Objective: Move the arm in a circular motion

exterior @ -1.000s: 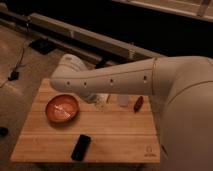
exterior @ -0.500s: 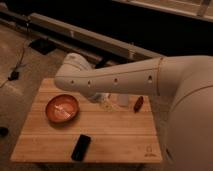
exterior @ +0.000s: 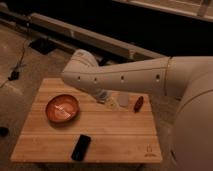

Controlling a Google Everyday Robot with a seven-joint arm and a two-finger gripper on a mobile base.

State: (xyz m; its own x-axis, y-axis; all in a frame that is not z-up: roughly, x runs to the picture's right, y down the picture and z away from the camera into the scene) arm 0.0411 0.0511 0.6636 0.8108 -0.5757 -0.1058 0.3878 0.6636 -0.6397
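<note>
arm (exterior: 125,77): cream-white thick tube with a row of dark screw holes. It enters from 3 o'clock and crosses above the far half of the worktop to a bulbous elbow at 11 o'clock. From there it folds down and back toward the centre.
hand (exterior: 107,100): at the end of the short down-turned segment, well above the worktop, just off centre toward 12 o'clock. Largely hidden under the arm, so I cannot tell whether it is released or clenched.
worktop (exterior: 115,135): pale wooden boards with a small mark near the 5 o'clock corner.
bowl (exterior: 62,108): orange-red, at 9 o'clock on the worktop, with something pale inside. It sits apart from the arm.
black slab (exterior: 81,147): flat and dark, near the front edge at 6 o'clock.
cup (exterior: 123,99): pale and upright, just beside the hand at its 3 o'clock.
red item (exterior: 138,103): small and dark red, beside the cup at its 3 o'clock.
yellow bit (exterior: 111,105): small, at the hand's tip. Cannot tell whether they touch.
base (exterior: 192,125): big cream body filling 3 to 5 o'clock.
rail (exterior: 100,40): long, on the floor behind the worktop.
</note>
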